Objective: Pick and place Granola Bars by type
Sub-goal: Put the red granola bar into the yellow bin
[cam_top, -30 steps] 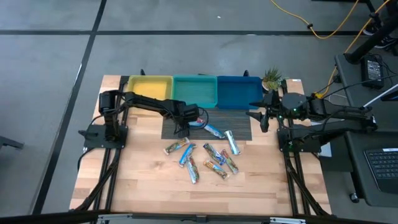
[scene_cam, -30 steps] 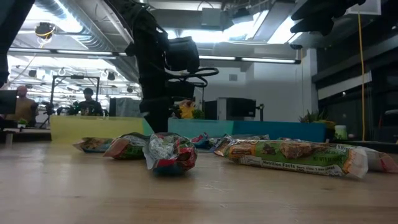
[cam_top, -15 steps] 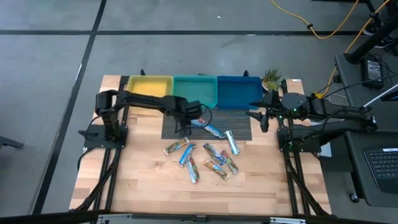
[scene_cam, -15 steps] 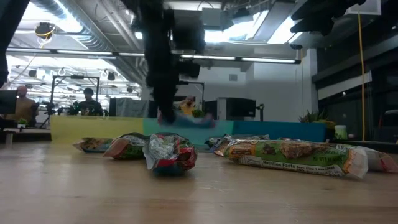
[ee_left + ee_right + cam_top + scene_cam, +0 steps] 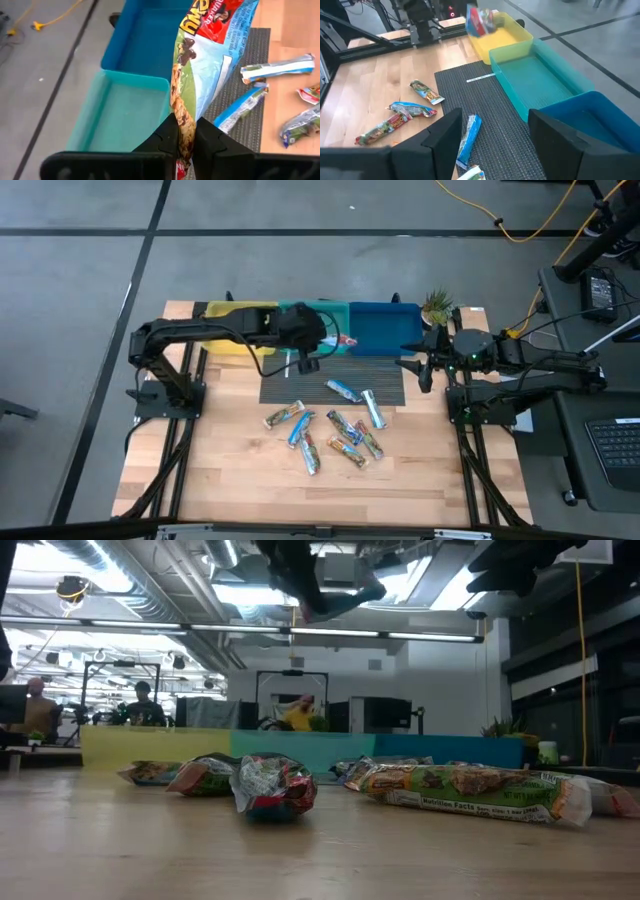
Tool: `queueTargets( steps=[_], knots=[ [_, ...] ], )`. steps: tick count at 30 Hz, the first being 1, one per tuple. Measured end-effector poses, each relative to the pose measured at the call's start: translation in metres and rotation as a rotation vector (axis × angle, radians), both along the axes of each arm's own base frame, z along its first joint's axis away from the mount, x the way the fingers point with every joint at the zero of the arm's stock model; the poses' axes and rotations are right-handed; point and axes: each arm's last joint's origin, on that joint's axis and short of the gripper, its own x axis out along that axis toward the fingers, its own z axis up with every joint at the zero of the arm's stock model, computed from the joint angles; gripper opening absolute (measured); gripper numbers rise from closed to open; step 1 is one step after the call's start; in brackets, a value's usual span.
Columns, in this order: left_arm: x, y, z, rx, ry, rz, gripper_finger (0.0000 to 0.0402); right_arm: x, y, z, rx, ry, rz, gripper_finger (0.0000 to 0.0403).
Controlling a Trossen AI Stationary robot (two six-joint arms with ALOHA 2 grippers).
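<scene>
My left gripper [image 5: 322, 342] is raised over the near rim of the teal bin [image 5: 313, 326], shut on a granola bar [image 5: 210, 60] in a blue, red and green printed wrapper. This same bar shows blurred in the right wrist view [image 5: 480, 20] and high in the low view [image 5: 345, 598]. Several other bars [image 5: 340, 430] lie flat on the wood and on the dark mat [image 5: 385, 385]. My right gripper [image 5: 492, 145] waits open and raised by the table's right edge [image 5: 420, 370], nothing between its fingers. My left gripper pinches the bar near one end [image 5: 184, 131] between its two fingers [image 5: 165, 140], with a short piece of wrapper showing behind them. The fingers slant downward, coming from the table's left. The bar sticks out ahead of the fingers along their line, lifted clear of mat and bins.
Three bins stand in a row at the far edge: yellow [image 5: 240, 320], teal, and blue [image 5: 385, 328]. A thin white strip [image 5: 481, 78] lies on the mat. A small plant [image 5: 436, 305] stands at the far right corner. Bare wood lies along the near edge [image 5: 300, 495].
My left gripper has shut on a bar that lay on the mat and risen steeply with it toward the bins. The bar has come off the mat and now hangs clear in the air. The other bars have not moved.
</scene>
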Motion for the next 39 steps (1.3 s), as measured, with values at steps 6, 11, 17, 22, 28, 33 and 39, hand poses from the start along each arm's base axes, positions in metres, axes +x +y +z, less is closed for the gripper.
queueTargets(
  steps=[6,11,17,22,28,33,39],
  knots=[
    [-0.027,0.008,0.013,0.049,0.046,0.132,0.0025,0.0,0.0,0.0,-0.03,0.009,0.015,0.0229],
    [-0.074,0.02,0.035,0.082,0.106,0.237,0.0022,0.0,0.0,0.0,-0.03,0.009,0.014,0.0229],
    [-0.148,0.035,0.055,0.057,0.169,0.409,0.0023,0.0,0.0,0.0,-0.026,0.007,0.013,0.0229],
    [-0.183,0.041,0.062,0.032,0.099,0.519,0.0023,0.0,0.0,0.0,-0.028,0.008,0.013,0.0229],
    [-0.195,0.046,0.053,-0.012,0.085,0.601,0.0022,0.0,0.0,0.0,-0.03,0.008,0.014,0.0229],
    [-0.191,0.064,-0.002,-0.058,0.201,0.617,0.0022,0.0,0.0,0.0,-0.03,0.008,0.014,0.0229],
    [-0.185,0.081,-0.084,-0.163,0.18,0.612,0.0022,0.0,0.0,0.0,-0.03,0.008,0.015,0.0229]
  ],
)
